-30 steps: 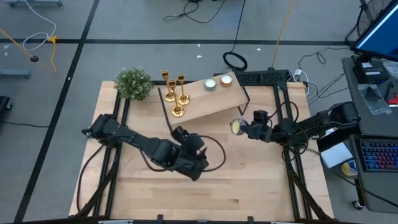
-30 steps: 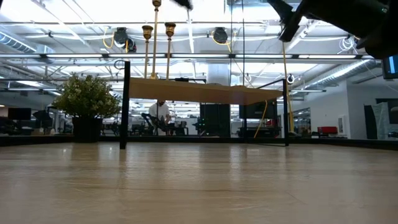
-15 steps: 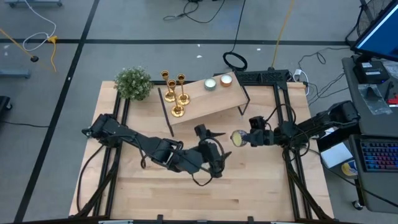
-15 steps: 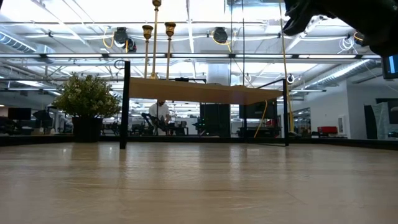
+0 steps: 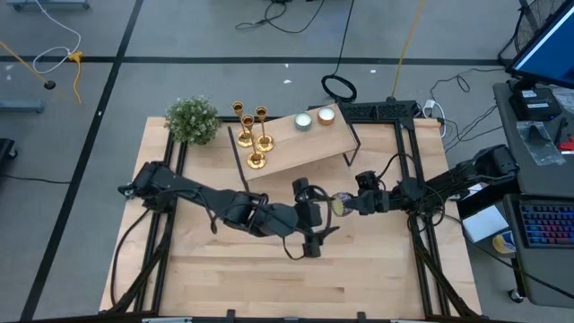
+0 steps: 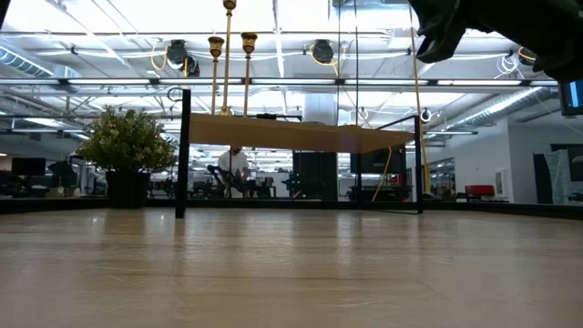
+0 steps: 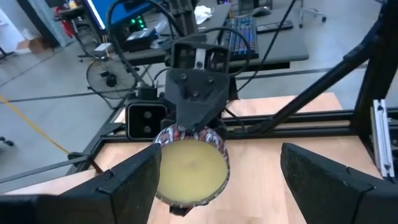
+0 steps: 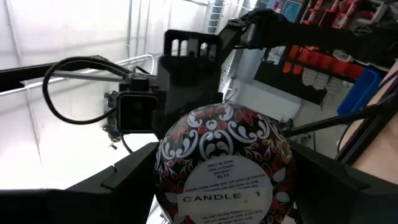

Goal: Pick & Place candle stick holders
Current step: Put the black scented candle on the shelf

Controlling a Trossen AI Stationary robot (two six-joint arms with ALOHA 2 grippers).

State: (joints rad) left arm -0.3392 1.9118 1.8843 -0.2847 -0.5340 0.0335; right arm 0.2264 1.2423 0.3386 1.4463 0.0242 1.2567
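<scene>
**Candle tin meets the left gripper mid-bench**

Since a second ago, the left gripper (image 5: pixel 316 218) has swung across to the middle of the bench (image 5: pixel 377 269), its fingers (image 7: pixel 130 180) spread wide on either side of the candle tin (image 7: pixel 189 171). That tin is clamped in the right gripper (image 5: pixel 345 204), raised above the bench. All three candle stick holders (image 5: pixel 252 135) stand on the raised wooden shelf (image 5: pixel 305 148), beside the potted plant (image 5: pixel 192 119).

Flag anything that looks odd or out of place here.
The task names the gold candle stick holders, which stand untouched on the raised shelf. Instead, the right gripper holds a patterned candle tin in mid-air, facing the open left gripper.
</scene>
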